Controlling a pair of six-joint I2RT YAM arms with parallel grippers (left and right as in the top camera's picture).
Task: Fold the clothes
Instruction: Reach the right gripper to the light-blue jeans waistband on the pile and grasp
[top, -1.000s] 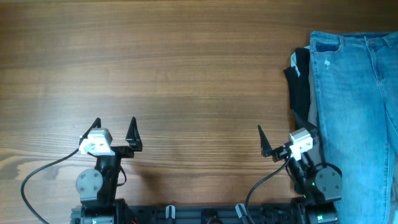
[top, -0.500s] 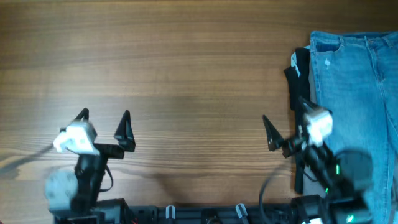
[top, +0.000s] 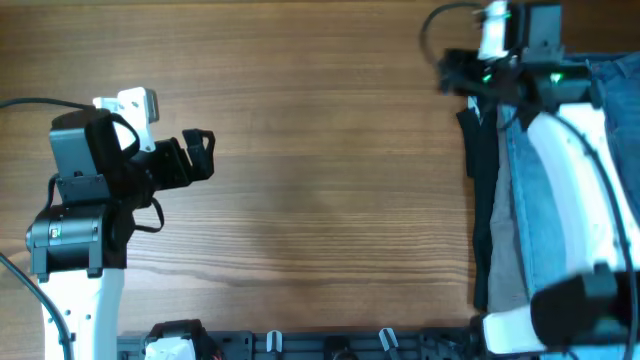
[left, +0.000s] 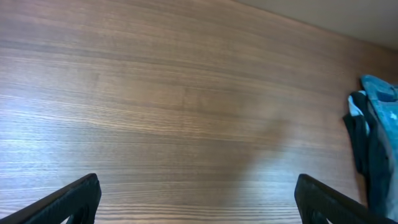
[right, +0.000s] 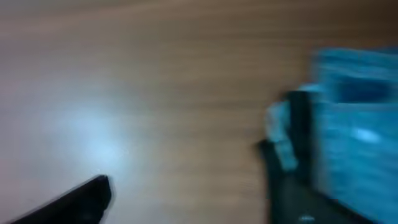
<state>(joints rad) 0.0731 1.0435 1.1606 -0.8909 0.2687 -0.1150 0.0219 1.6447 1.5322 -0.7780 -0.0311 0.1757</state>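
The faded light-blue denim jeans (top: 532, 210) lay flat and unfolded along the right edge of the brown wooden counter (top: 330, 150), waistband at the far end. They rested partly over a black cloth garment (top: 483, 170) whose edge showed on their left. Nothing held them.

Within the last second both grippers had left their low pose at the near edge. The right gripper (top: 452, 72) had swung far out and now hung just beside the far left corner of the pile, blurred with motion. Its wrist view showed one dark finger far out at the lower left and bare wood in the middle, so we judged its fingers spread wide.

The left gripper (top: 200, 157) had risen and shifted a little forward over bare wood, well apart from the clothes, fingers wide and empty.

We judged that the reach had only begun. No fold was made yet, and a first grasp near the waistband seemed likely.
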